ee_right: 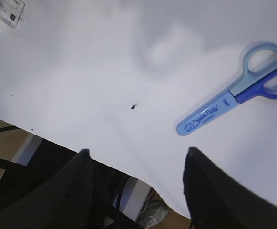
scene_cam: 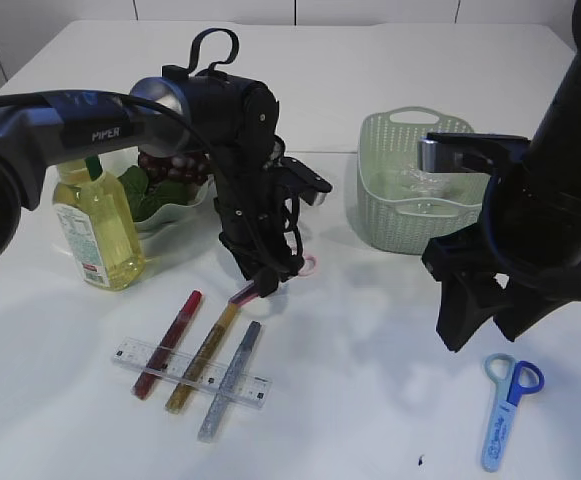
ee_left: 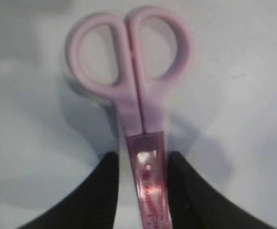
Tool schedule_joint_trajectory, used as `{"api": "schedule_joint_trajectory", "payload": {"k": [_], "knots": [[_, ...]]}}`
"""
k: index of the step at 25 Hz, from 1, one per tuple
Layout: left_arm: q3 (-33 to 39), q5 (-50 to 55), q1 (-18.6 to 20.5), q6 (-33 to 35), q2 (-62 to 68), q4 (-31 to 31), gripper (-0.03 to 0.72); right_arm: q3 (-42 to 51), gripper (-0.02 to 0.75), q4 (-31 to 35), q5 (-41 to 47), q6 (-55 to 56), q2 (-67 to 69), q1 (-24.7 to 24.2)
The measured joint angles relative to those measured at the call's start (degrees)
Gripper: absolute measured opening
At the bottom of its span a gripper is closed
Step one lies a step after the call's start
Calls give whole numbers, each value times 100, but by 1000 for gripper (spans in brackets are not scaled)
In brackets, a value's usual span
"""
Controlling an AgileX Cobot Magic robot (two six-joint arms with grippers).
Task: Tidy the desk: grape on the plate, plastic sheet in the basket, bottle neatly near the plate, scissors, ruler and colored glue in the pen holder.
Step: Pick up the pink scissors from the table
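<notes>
Pink plastic scissors [ee_left: 137,90] sit between the left end effector's [ee_left: 143,191] narrow black fingers [ee_left: 102,191] — ready for lifting; right end effector [ee_right: 136,183] hangs wide, empty.

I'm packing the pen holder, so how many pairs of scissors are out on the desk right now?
2. The pink plastic-handled scissors lie mid-table between the left gripper's fingers, its jaws flanking the sheathed blades. The blue-handled scissors lie near the front right edge. More could be hidden behind the arms.

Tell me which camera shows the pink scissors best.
The left wrist view: the pink scissors fill it, handles up, their sheathed blade between the left hand's fingers. The exterior view shows only a pink loop and the sheath tip under that hand. The right wrist view shows none of them.
</notes>
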Motion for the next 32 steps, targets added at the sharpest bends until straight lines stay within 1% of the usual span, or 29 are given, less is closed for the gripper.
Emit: {"api": "schedule_joint_trajectory", "payload": {"k": [2, 7, 11, 18, 32], "knots": [[0, 0, 0, 0, 0, 31, 244, 0, 474, 0, 0, 0, 0, 0], [0, -30, 0, 0, 4, 52, 214, 0, 473, 0, 0, -14, 0, 0], [0, -50, 0, 0, 13, 75, 162, 0, 473, 0, 0, -14, 0, 0], [-4, -50, 0, 0, 13, 75, 129, 0, 472, 0, 0, -14, 0, 0], [-91, 258, 4, 0, 2, 27, 126, 0, 472, 0, 0, -27, 0, 0]]}}
